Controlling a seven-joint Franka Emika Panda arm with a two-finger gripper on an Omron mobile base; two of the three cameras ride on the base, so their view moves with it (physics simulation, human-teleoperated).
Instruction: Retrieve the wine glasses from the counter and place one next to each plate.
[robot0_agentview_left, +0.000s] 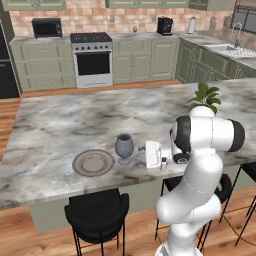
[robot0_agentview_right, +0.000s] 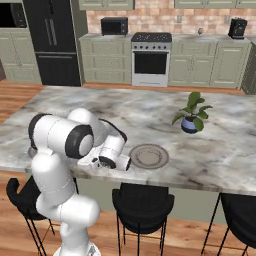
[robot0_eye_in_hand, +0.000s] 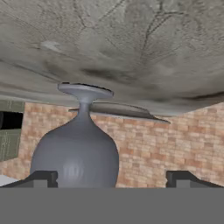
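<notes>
Wine glass (robot0_agentview_left: 124, 148) stands upright on the marble desk (robot0_agentview_left: 60, 125), just right of the beige plate (robot0_agentview_left: 93, 162), close but apparently not touching. Gripper (robot0_eye_in_hand: 111, 177) sits level with the bowl, jaws spread wide, fingertips (robot0_eye_in_hand: 43, 178) backed off from it; the glass is off-centre toward one finger and nothing is clamped. So the glass looks set down and released beside this plate.

Handling, as a guess: a stemmed goblet, round bowl, thin stem, flat disc foot. Likely light, rigid, brittle, smooth and a bit slippery. It is top-heavy, so a nudge on the bowl could tip it. Best hold is across the bowl at its widest part, or low on the bowl above the stem, with a gentle squeeze. The stem is too thin for a sure grip.

Materials: the glass is dull blue-grey, opaque-looking, matte. The plate is flat and round with a darker rim ring, ceramic-looking. The desk is a grey-white veined slab, hard and slick, over sage-green cabinets. Farther back from the plate stands a potted plant (robot0_agentview_right: 191, 116), leafy green in a small blue pot. Black round stools (robot0_agentview_left: 97, 210) sit below the desk edge.
</notes>
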